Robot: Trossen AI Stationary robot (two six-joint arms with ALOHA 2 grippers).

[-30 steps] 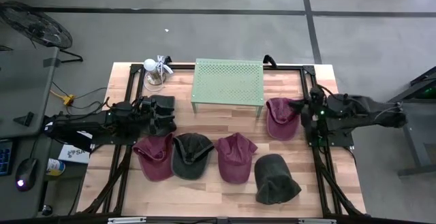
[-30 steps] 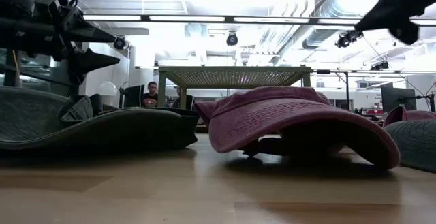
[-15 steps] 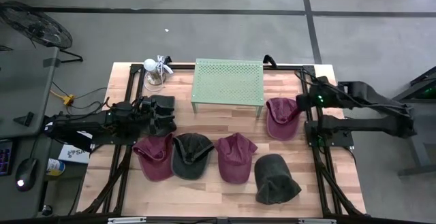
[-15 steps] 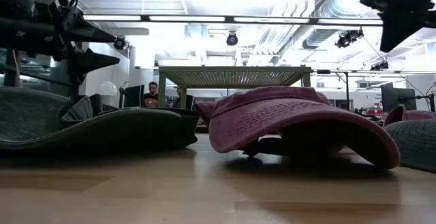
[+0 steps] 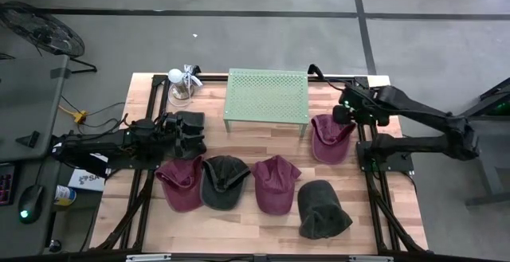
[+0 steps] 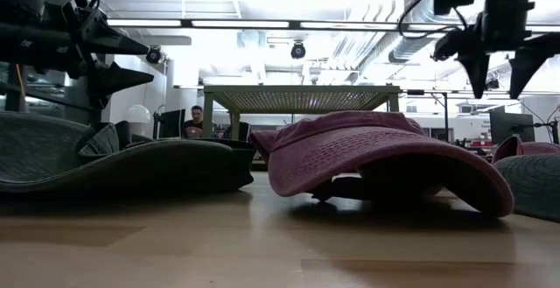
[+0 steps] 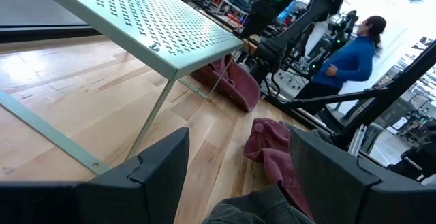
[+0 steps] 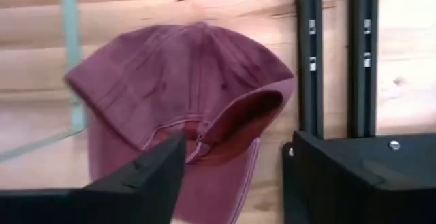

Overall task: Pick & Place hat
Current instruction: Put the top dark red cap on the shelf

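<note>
Item: maroon hat, the likely pick. You find it on the table near the right edge, just beside the right legs of the green perforated stand, crown up, with the brim opening facing the black frame rail. It lies apart from the other hats, so you can approach it from above without disturbing anything else.

Item: right gripper. It hangs above the far end of that hat, fingers spread wide with nothing between them. The right wrist view looks straight down on the crown, which suggests a lineup for descent; the hat is not yet touched.

Item: row of four hats along the near side: maroon, dark green, maroon, dark green. They lie close together, some touching, which would make a clean grasp harder.

Item: left gripper. It waits well above the table at its left side, jaws parted and empty, pointing toward the stand.

Item: stand. Its top is bare; you may judge it the place target, though nothing confirms this.

Item: person in blue, in the room beyond the table.
</note>
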